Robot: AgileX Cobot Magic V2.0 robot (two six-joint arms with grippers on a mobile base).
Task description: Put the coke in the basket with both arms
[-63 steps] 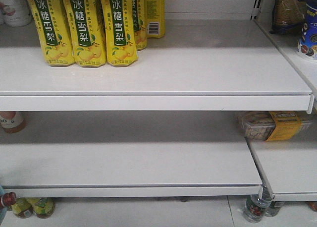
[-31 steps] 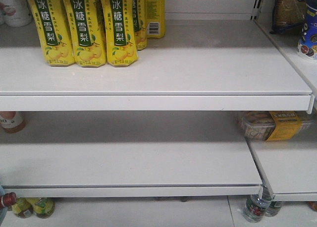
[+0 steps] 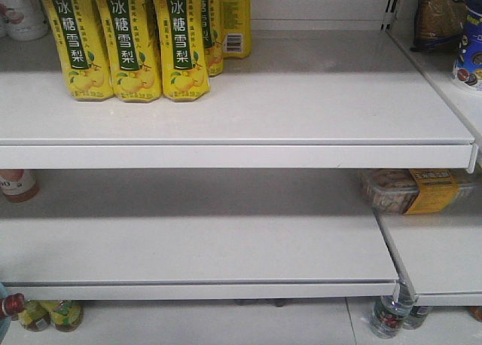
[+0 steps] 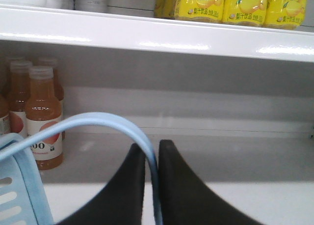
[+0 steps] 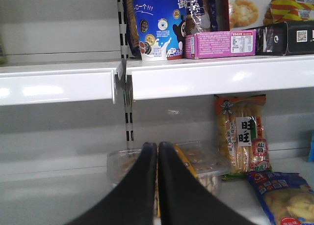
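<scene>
In the left wrist view my left gripper (image 4: 152,149) is shut on the basket's pale blue band handle (image 4: 98,121), which arches up and left from between the black fingers. A corner of the basket's (image 4: 19,190) slotted wall hangs at the lower left. My right gripper (image 5: 157,145) is shut with nothing between its fingers, in front of a lower shelf. I cannot make out the coke. A small dark red cap (image 3: 9,305) beside a pale blue edge shows in the front view's bottom left corner, too little to name. Neither gripper shows in the front view.
Yellow pear-drink bottles (image 3: 124,44) stand on the upper shelf's left. Orange juice bottles (image 4: 44,122) stand left of the basket handle. A clear snack box (image 5: 201,161) lies just behind the right fingers, with snack packs (image 5: 243,131) to the right. A slotted shelf upright (image 5: 128,122) divides the bays.
The red cap at the front view's bottom left corner has not moved. The shelves look the same.
</scene>
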